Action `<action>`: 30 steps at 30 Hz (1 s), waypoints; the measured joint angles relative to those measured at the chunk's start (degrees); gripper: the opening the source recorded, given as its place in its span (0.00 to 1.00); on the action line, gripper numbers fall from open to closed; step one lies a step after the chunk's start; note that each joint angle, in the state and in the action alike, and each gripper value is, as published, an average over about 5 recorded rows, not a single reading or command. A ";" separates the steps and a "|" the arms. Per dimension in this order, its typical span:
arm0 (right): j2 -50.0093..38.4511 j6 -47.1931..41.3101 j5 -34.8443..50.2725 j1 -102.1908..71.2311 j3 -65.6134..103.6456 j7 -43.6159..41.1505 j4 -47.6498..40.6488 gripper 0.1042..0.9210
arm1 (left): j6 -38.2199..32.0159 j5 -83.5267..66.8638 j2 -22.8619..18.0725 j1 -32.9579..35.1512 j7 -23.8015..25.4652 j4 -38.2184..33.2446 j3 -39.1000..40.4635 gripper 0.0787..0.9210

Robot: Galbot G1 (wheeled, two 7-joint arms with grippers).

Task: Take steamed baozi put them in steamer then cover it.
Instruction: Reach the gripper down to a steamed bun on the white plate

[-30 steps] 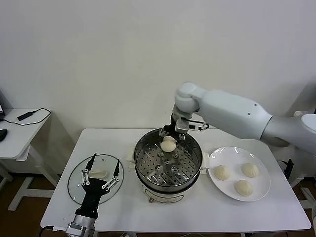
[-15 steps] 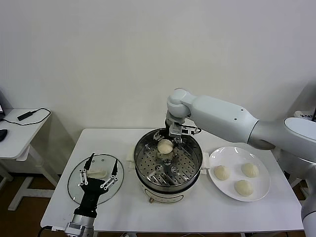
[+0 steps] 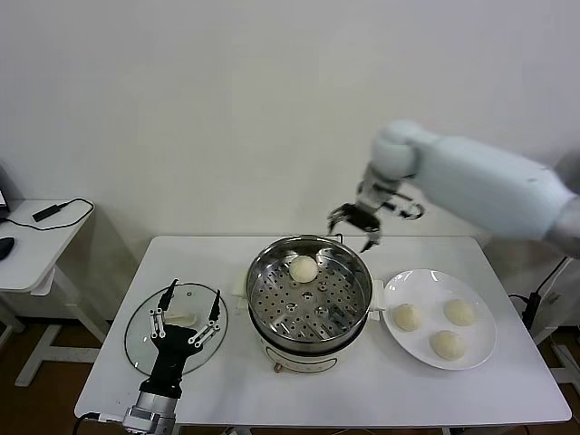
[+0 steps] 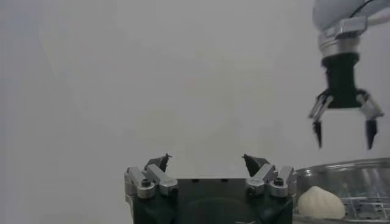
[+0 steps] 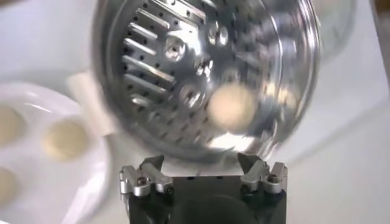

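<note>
Baozi (image 3: 304, 268) in steamer (image 3: 310, 313), white table (image 3: 471, 385), white wall (image 3: 227, 100)

Bright even room light, soft shadows, glare on steamer (image 5: 207, 79), right wrist view seemingly motion-blurred

The right arm reaches in from three o'clock in the head view, elbow high, its wrist bent downward. The right tool (image 3: 356, 230) hangs in the air at about one o'clock from the frame's middle, fingers spread wide and empty. The left tool (image 3: 186, 322) sits low at about eight o'clock, pointing toward twelve, its fingers (image 4: 159, 162) also spread apart, gripping nothing.
</note>
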 measured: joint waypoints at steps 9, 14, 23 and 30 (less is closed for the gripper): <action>-9.10 -9.74 7.39 -4.89 -3.57 4.52 -0.32 0.88 | 0.11 0.19 0.21 -0.24 -0.19 -0.02 1.01 0.88; -10.84 -12.70 8.61 -9.46 -3.64 7.04 -1.23 0.88 | 0.19 0.24 -0.01 -0.28 -0.34 0.00 1.14 0.88; -10.34 -15.10 8.50 -16.26 -1.90 10.10 -4.31 0.88 | 0.10 0.54 -0.54 0.11 -0.54 0.04 0.76 0.88; -8.35 -15.85 8.01 -20.33 -0.24 11.24 -7.26 0.88 | -0.11 0.55 -0.57 0.36 -0.58 0.34 0.41 0.88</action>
